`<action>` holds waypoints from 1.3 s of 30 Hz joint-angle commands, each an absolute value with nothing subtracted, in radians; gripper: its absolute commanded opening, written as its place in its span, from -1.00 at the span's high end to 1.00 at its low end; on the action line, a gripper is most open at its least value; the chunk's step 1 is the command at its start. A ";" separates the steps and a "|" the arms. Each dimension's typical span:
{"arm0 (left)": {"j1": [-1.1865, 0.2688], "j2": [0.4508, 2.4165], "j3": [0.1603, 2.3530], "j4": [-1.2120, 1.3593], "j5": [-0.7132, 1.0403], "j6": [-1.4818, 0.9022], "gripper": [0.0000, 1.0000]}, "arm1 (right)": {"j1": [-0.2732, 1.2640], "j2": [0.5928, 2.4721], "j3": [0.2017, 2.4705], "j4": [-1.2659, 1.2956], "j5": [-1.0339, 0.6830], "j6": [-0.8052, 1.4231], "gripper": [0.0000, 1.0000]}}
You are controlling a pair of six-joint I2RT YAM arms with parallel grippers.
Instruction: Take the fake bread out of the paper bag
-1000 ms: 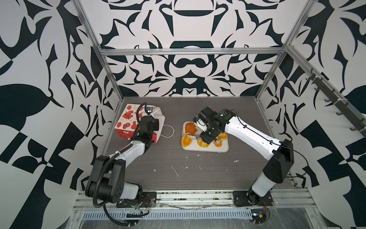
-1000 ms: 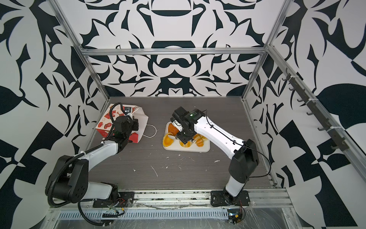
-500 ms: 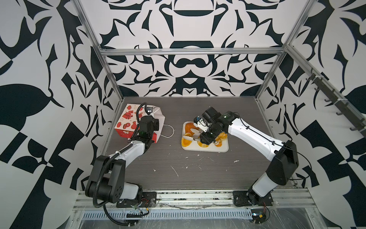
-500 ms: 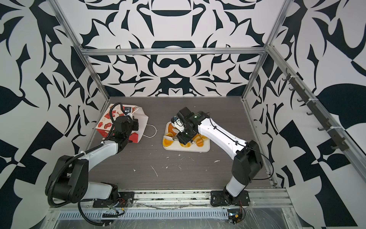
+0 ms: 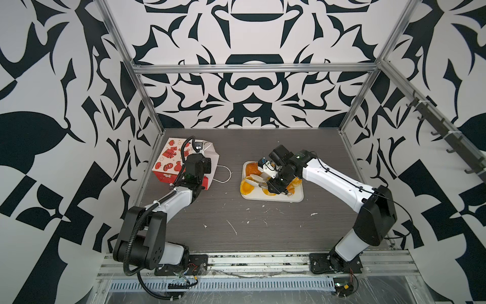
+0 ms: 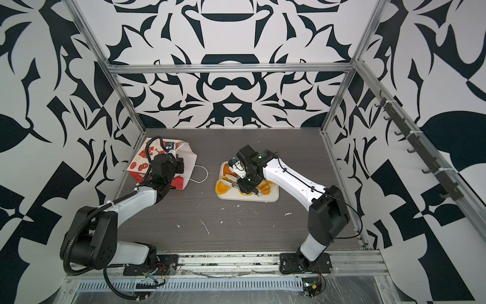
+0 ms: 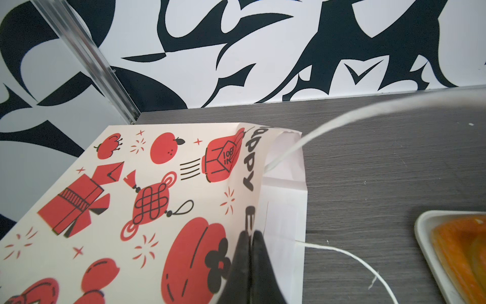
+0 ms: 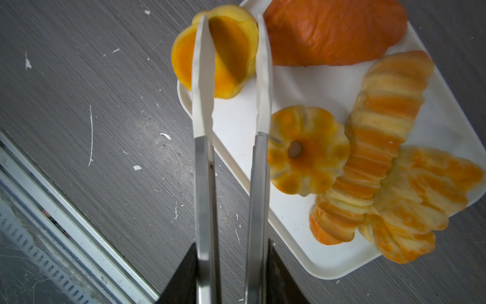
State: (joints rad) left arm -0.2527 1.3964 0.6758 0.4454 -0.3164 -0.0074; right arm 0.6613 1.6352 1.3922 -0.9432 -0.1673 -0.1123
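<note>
Five pieces of fake bread [image 5: 247, 187] are out of the paper bag [image 5: 171, 162] and rest on the white tray [image 8: 328, 263] at mid-bench [image 5: 263, 231]. In the right wrist view I identify the brown-orange triangle [image 8: 334, 31], the long twist [image 8: 378, 131], the ring bun [image 8: 305, 150] and one striped roll [image 8: 420, 200] on the tray. The second roll [image 8: 228, 52] overhangs a tray corner. The right claw [image 8: 232, 259] is clamped on the handles of metal tongs [image 8: 203, 171]. The white tong tips straddle the second roll, and I cannot tell whether they press it. The left claw [image 7: 251, 234] is fully closed, pinching the rim of the bag's mouth. The bag sits at the left rear of the bench, well apart from the tray, with one cord handle [image 7: 342, 252] trailing on the bench.
</note>
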 commanded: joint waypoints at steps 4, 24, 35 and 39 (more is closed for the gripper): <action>-0.248 1.399 0.681 0.470 -0.316 -0.021 1.00 | 0.658 1.562 1.355 -0.926 -0.198 -0.091 0.36; -0.247 1.391 0.677 0.465 -0.318 -0.023 1.00 | 0.658 1.457 1.324 -0.948 -0.033 -0.043 0.69; -0.248 1.402 0.686 0.466 -0.316 -0.021 1.00 | 0.758 1.458 1.435 -1.056 0.319 -0.015 0.69; -0.249 1.403 0.684 0.466 -0.312 -0.022 1.00 | 0.791 1.482 1.453 -1.060 0.370 -0.009 0.69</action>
State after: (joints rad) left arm -0.2527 1.3964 0.6758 0.4454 -0.3164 -0.0074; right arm 0.7776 1.4807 1.4094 -1.0443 0.2691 -0.0322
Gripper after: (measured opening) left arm 0.048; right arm 0.251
